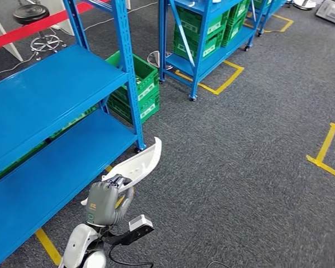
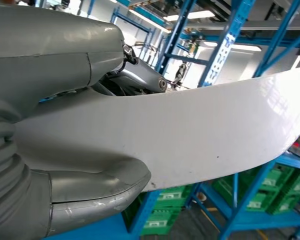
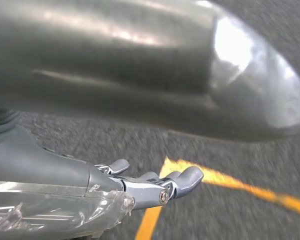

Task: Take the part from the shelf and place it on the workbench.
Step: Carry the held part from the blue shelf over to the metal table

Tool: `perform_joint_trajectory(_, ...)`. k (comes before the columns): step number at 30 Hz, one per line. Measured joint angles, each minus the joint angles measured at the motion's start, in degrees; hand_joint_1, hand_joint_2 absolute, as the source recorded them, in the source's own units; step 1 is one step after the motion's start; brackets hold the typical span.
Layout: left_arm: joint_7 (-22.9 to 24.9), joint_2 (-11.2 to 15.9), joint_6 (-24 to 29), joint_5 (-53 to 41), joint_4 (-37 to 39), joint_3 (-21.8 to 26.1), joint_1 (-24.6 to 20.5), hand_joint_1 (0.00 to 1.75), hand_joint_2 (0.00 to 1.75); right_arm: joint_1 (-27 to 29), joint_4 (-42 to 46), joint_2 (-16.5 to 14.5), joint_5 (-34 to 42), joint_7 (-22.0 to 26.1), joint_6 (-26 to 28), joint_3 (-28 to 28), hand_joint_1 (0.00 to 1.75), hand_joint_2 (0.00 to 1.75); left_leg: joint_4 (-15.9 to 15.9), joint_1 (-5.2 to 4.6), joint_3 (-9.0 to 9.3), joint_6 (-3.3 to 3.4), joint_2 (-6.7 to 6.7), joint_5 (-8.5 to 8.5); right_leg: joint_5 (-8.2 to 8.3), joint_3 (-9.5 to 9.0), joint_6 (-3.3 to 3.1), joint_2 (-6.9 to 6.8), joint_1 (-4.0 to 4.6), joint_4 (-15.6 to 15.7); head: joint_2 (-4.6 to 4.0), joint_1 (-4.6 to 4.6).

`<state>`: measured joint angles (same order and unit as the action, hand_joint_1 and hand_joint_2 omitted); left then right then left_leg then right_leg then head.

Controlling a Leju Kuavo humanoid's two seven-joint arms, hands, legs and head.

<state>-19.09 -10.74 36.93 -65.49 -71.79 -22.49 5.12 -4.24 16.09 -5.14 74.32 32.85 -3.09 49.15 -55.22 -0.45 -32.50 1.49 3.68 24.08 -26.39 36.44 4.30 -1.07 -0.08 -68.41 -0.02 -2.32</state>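
Part (image 1: 137,163): long white curved shell, likely light, stiff, slick; tip toward 1 o'clock. Left hand (image 1: 103,202) clasps near end. Right hand (image 3: 148,187): fingers extended, holding nothing.

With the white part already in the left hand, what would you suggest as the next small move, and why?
Probably carry it away from the blue shelf toward the workbench: the left hand grips the white part, which hangs over the carpet beside the shelf.

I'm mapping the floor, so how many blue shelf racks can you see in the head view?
2, possibly more. One blue rack stands at left beside the left hand, which holds the white part. A second rack stands farther back at centre; further frames behind it may be separate racks.
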Motion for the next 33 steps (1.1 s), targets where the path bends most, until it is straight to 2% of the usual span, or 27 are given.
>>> perform_joint_trajectory(2,-0.01,-0.13,0.03,0.02,0.14,0.01,-0.13,1.75,1.75,-0.29,-0.03,0.01,0.02,-0.08,0.00,0.10,0.00,0.00,-0.05,-0.18,-0.61,-0.48,1.26,-0.79,-0.25,-6.87,-0.58,-2.65,0.53,9.16,0.01,0.06)
perform_joint_trajectory(3,-0.02,-0.19,0.06,0.03,0.20,0.01,-0.21,1.75,1.75,-0.45,-0.04,0.02,0.01,-0.10,-0.01,0.13,0.00,0.00,-0.04,-0.19,-0.65,-0.75,1.91,-1.13,-0.78,-8.59,-0.98,-3.43,0.84,11.98,0.01,0.05)
perform_joint_trajectory(4,-0.05,-0.26,0.09,0.03,0.28,-0.01,-0.28,1.75,1.75,-0.52,-0.07,0.02,0.01,-0.12,-0.01,0.17,0.00,0.00,0.00,-0.15,-0.67,-1.03,2.57,-1.47,-1.05,-9.03,-1.39,-3.38,1.14,13.26,0.01,-0.03)
perform_joint_trajectory(5,-0.10,-0.32,0.10,0.03,0.38,-0.02,-0.36,1.75,1.75,-0.47,-0.09,0.02,0.00,-0.13,0.00,0.26,0.00,0.00,0.02,-0.06,-0.68,-1.30,3.12,-1.76,-0.64,-8.60,-1.94,-2.75,1.20,13.50,0.01,-0.07)
perform_joint_trajectory(6,-0.24,-0.37,0.12,0.11,0.48,-0.04,-0.41,1.75,1.75,-0.37,-0.13,0.02,-0.01,-0.19,0.06,0.36,0.00,0.00,-0.17,0.06,-0.83,-1.68,2.76,-1.47,-0.12,-8.20,-2.36,-2.11,1.15,13.68,0.01,-0.19)
perform_joint_trajectory(7,-0.50,-0.39,0.15,0.28,0.56,-0.05,-0.43,1.75,1.75,-0.35,-0.16,0.02,0.01,-0.36,0.19,0.45,0.00,0.00,-0.96,0.14,-1.16,-2.09,1.61,-0.30,0.47,-7.83,-2.82,-1.52,1.01,13.82,0.01,-0.18)
perform_joint_trajectory(9,-1.19,-0.32,0.21,0.75,0.68,-0.03,-0.43,1.75,1.75,-0.49,-0.21,0.02,0.13,-0.87,0.54,0.56,0.00,0.00,-5.73,0.30,-2.72,-2.81,-1.64,4.62,1.89,-6.66,-3.46,-0.28,0.73,13.91,0.00,-0.11)
perform_joint_trajectory(11,-1.76,-0.20,0.26,1.18,0.86,-0.03,-0.40,1.75,1.75,-0.58,-0.25,0.00,0.24,-1.40,0.95,0.60,0.00,0.00,-12.97,0.37,-4.65,-3.11,-3.08,9.52,3.23,-4.83,-3.62,1.13,0.68,13.76,0.00,-0.11)
perform_joint_trajectory(12,-1.99,-0.14,0.30,1.43,0.97,-0.03,-0.38,1.75,1.75,-0.53,-0.32,-0.02,0.24,-1.68,1.21,0.62,0.00,0.00,-15.32,0.40,-4.93,-3.19,-3.23,10.37,3.88,-3.86,-3.59,1.87,0.65,13.63,0.00,-0.12)
perform_joint_trajectory(13,-2.27,-0.08,0.38,1.70,1.05,-0.03,-0.36,1.75,1.75,-0.43,-0.42,-0.05,0.24,-1.99,1.55,0.63,0.00,0.00,-15.74,0.45,-4.30,-3.25,-3.29,9.87,4.49,-2.88,-3.48,2.60,0.58,13.44,0.00,-0.13)
perform_joint_trajectory(14,-2.59,0.01,0.49,2.01,1.10,-0.03,-0.34,1.75,1.75,-0.30,-0.53,-0.08,0.24,-2.30,1.94,0.65,0.00,0.00,-14.22,0.54,-2.75,-3.31,-3.44,8.37,5.05,-1.93,-3.28,3.34,0.44,13.18,0.00,-0.13)
perform_joint_trajectory(15,-2.92,0.09,0.62,2.31,1.11,-0.02,-0.31,1.75,1.75,-0.17,-0.63,-0.10,0.25,-2.60,2.28,0.67,0.00,0.00,-11.10,0.74,-0.40,-3.41,-4.03,6.59,5.55,-1.02,-2.98,4.07,0.26,12.82,0.00,-0.13)
perform_joint_trajectory(16,-3.28,0.17,0.74,2.61,1.11,-0.02,-0.27,1.75,1.75,-0.08,-0.68,-0.11,0.28,-2.84,2.59,0.68,0.00,0.00,-7.35,0.99,2.19,-3.55,-5.43,5.54,5.99,-0.13,-2.61,4.75,0.19,12.41,0.00,-0.11)
perform_joint_trajectory(18,-3.92,0.31,0.97,3.14,1.11,0.01,-0.04,1.75,1.75,-0.06,-0.70,-0.10,0.39,-3.20,2.97,0.70,0.00,0.00,-1.93,1.36,5.44,-3.28,-8.00,5.37,7.00,1.27,-1.85,6.08,0.13,11.69,0.01,-0.14)
perform_joint_trajectory(19,-4.21,0.37,1.02,3.48,1.11,0.02,0.10,1.75,1.75,0.00,-0.71,-0.10,0.45,-3.37,3.11,0.72,0.00,0.00,-1.09,1.31,5.76,-2.91,-8.55,5.74,7.60,1.72,-1.50,6.71,0.16,11.63,0.01,-0.17)
perform_joint_trajectory(21,-4.55,0.40,0.97,4.09,1.11,0.08,0.19,1.75,1.75,0.30,-0.82,-0.12,0.49,-3.79,3.37,0.81,0.00,0.00,-1.23,1.19,5.05,-1.80,-7.29,5.29,8.51,2.31,-0.88,7.44,0.04,11.72,0.01,-0.20)
perform_joint_trajectory(22,-4.63,0.35,0.86,4.32,1.11,0.13,0.11,1.75,1.75,0.46,-0.91,-0.18,0.50,-3.97,3.50,0.88,0.00,0.00,-1.32,1.13,4.67,-1.19,-6.57,4.83,7.90,2.80,-0.61,6.72,0.08,11.29,0.01,-0.30)
perform_joint_trajectory(23,-4.72,0.31,0.78,4.49,1.11,0.20,0.00,1.75,1.75,0.53,-0.99,-0.23,0.50,-4.13,3.62,0.95,0.00,0.00,-1.28,1.10,4.20,-0.60,-5.81,4.31,6.21,3.49,-0.41,5.52,0.13,9.80,0.01,-0.46)
perform_joint_trajectory(24,-4.84,0.28,0.70,4.58,1.11,0.31,-0.08,1.75,1.75,0.48,-1.05,-0.29,0.51,-4.25,3.70,0.99,0.00,0.00,-1.27,1.00,3.65,-0.15,-5.03,3.76,3.51,4.45,-0.27,3.97,0.17,7.02,0.01,-0.67)
perform_joint_trajectory(25,-4.96,0.28,0.66,4.64,1.11,0.43,-0.08,1.75,1.75,0.37,-1.09,-0.36,0.51,-4.36,3.79,0.99,0.00,0.00,-1.27,0.80,3.01,0.11,-4.31,3.21,0.44,5.51,-0.16,2.67,0.20,3.18,0.01,-0.86)
perform_joint_trajectory(26,-5.07,0.29,0.63,4.67,1.11,0.56,-0.09,1.75,1.75,0.24,-1.10,-0.42,0.52,-4.47,3.87,0.99,0.00,0.00,-1.29,0.63,2.28,0.26,-3.47,2.66,-2.09,6.41,-0.09,2.00,0.12,-1.10,0.01,-0.95)
perform_joint_trajectory(27,-5.15,0.30,0.57,4.67,1.11,0.68,-0.07,1.75,1.75,0.15,-1.11,-0.48,0.52,-4.54,3.98,0.99,0.00,0.00,-1.32,0.49,1.52,0.31,-2.61,2.09,-3.39,6.86,-0.03,1.67,0.04,-4.68,0.01,-0.97)
perform_joint_trajectory(28,-5.22,0.30,0.49,4.67,1.11,0.80,-0.07,1.75,1.75,0.14,-1.14,-0.55,0.52,-4.56,4.08,1.00,0.00,0.00,-1.34,0.38,0.75,0.33,-1.77,1.52,-3.27,6.47,-0.02,1.50,-0.02,-6.66,0.00,-0.96)
perform_joint_trajectory(29,-5.32,0.29,0.40,4.67,1.12,0.92,-0.09,1.75,1.75,0.18,-1.15,-0.60,0.52,-4.56,4.14,1.01,0.00,0.00,-1.36,0.30,0.00,0.30,-1.00,0.98,-2.11,5.11,-0.02,1.36,-0.05,-6.61,0.00,-0.98)
perform_joint_trajectory(30,-5.44,0.27,0.32,4.67,1.13,1.03,-0.09,1.75,1.75,0.21,-1.17,-0.62,0.52,-4.56,4.17,1.02,0.00,0.00,-1.37,0.23,-0.69,0.20,-0.32,0.44,-0.64,2.62,-0.09,0.96,-0.07,-4.36,0.00,-0.97)
perform_joint_trajectory(31,-5.58,0.25,0.27,4.67,1.13,1.15,-0.11,1.75,1.75,0.19,-1.18,-0.64,0.52,-4.55,4.17,1.04,0.00,0.00,-1.40,0.15,-1.23,0.05,0.26,-0.04,0.08,-0.70,-0.17,-0.04,-0.04,-0.49,0.01,-0.97)
perform_joint_trajectory(33,-5.83,0.17,0.23,4.67,1.12,1.36,-0.16,1.75,1.75,-0.14,-1.18,-0.71,0.52,-4.54,4.14,1.05,0.00,0.00,-1.50,0.00,-1.86,-0.44,1.43,-0.90,-0.79,-7.03,-0.60,-2.35,0.46,8.23,0.00,-0.90)
